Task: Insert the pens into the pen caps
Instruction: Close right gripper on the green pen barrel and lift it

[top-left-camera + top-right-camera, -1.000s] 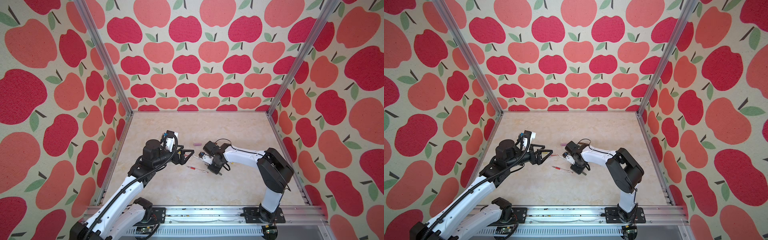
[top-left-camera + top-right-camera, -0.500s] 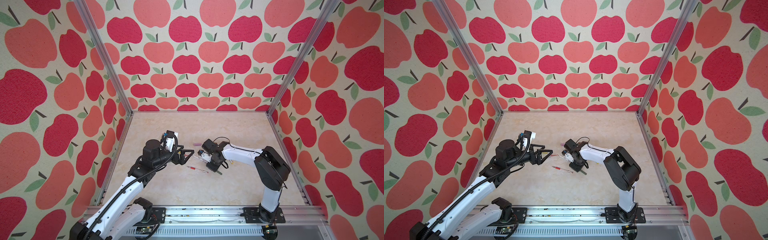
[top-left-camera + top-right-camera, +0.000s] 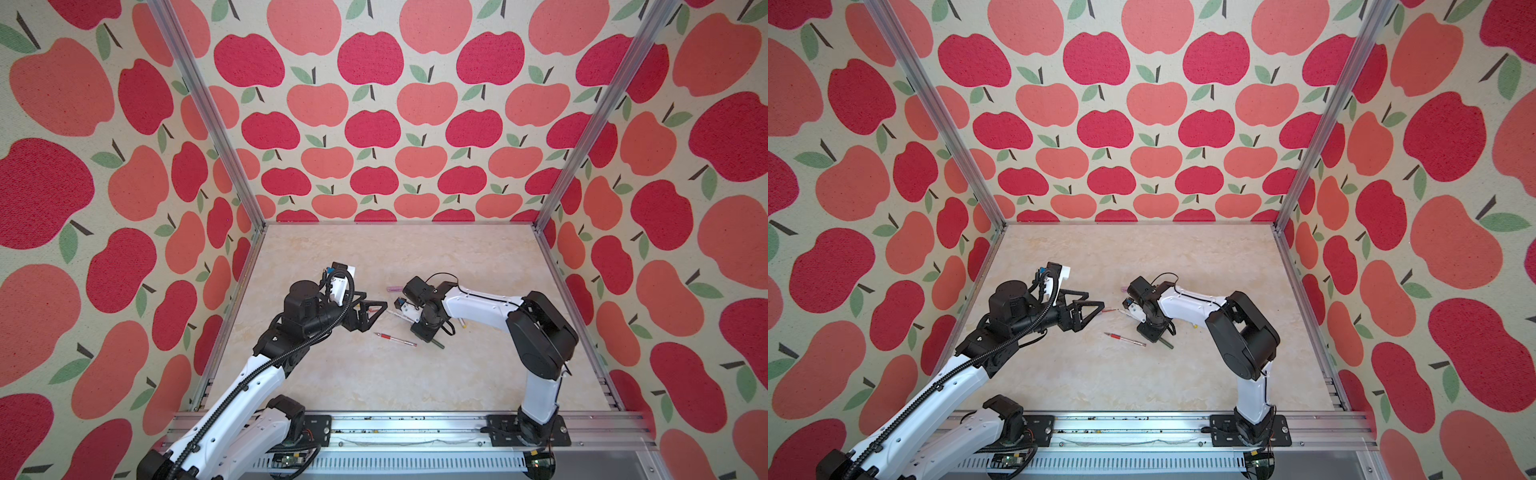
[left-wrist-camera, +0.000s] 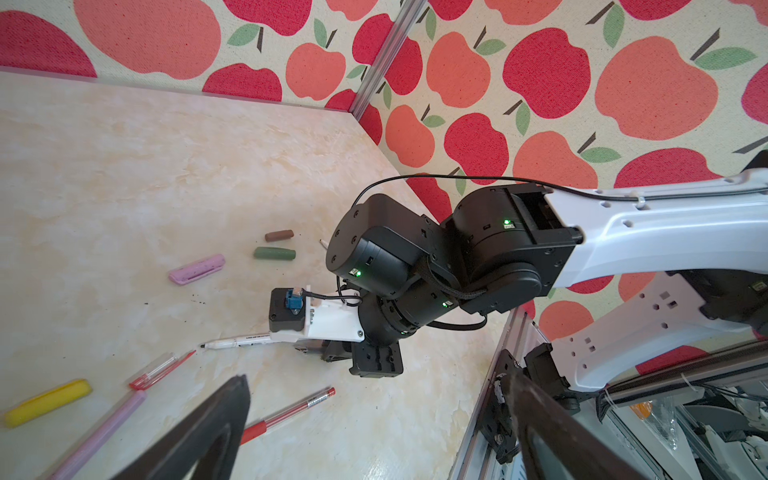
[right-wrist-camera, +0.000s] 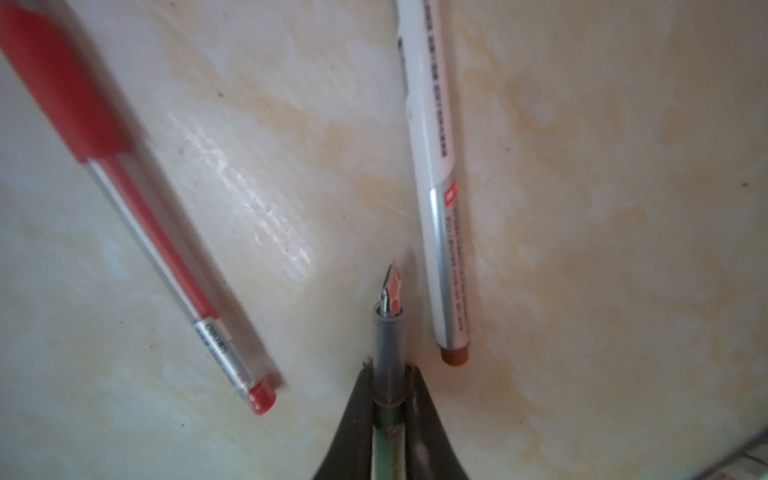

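Note:
My right gripper (image 5: 388, 374) is shut on the dark green pen (image 5: 390, 332), low over the table, nib pointing forward. The pen's tail (image 3: 437, 343) sticks out behind the gripper (image 3: 423, 332). The white-and-brown pen (image 5: 436, 187) and the red pen (image 5: 137, 208) lie on either side of it. My left gripper (image 3: 376, 309) hovers open and empty left of the pens. In the left wrist view I see the lilac cap (image 4: 197, 269), dark green cap (image 4: 274, 253), brown cap (image 4: 279, 235), yellow cap (image 4: 48, 402), red cap (image 4: 160, 370) and pink pen (image 4: 104, 432).
The marbled table (image 3: 374, 374) is walled on three sides by apple-patterned panels. An aluminium rail (image 3: 415, 428) with both arm bases runs along the front edge. A white pen tip (image 4: 322, 242) peeks out behind the right wrist.
The right arm has shifted slightly left and its gripper has closed tighter on the dark green pen. The left arm has not moved.

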Available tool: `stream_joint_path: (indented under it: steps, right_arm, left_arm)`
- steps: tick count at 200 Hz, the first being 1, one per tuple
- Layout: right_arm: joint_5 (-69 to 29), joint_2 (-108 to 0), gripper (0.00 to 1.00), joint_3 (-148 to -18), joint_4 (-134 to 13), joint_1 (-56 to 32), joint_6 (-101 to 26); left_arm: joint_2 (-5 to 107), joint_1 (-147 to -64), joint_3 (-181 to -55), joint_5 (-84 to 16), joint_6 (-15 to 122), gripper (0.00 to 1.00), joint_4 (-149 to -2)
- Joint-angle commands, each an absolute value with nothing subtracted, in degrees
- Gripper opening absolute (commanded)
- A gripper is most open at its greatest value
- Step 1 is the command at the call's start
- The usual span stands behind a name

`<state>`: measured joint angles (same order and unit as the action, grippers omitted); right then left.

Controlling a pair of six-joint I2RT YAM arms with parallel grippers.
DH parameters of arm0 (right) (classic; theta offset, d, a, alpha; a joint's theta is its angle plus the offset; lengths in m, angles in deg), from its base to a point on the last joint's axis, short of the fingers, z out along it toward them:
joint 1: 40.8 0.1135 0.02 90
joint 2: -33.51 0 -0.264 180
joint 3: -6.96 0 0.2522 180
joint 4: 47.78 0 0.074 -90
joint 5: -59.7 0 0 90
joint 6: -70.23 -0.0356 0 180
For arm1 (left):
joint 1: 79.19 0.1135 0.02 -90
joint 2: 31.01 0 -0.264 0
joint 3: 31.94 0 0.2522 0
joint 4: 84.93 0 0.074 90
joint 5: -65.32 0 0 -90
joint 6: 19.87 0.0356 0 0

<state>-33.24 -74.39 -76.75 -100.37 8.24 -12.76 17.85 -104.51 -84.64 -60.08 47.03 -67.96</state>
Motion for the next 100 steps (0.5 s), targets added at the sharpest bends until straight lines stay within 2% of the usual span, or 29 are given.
stream_joint_path:
  steps: [1,100]
  right_arm:
    - [-33.4,-77.0,0.10,-74.7,-97.9,7.6,-13.8]
    - [-28.0,-65.3,0.09,-75.0,-97.6,5.2,-17.5]
  left_arm:
    - [18.7,-104.6,-86.4,-60.0,47.7,0.99,-68.1]
    - [20.1,-104.6,-86.2,-59.9,46.0,1.00,-72.5]
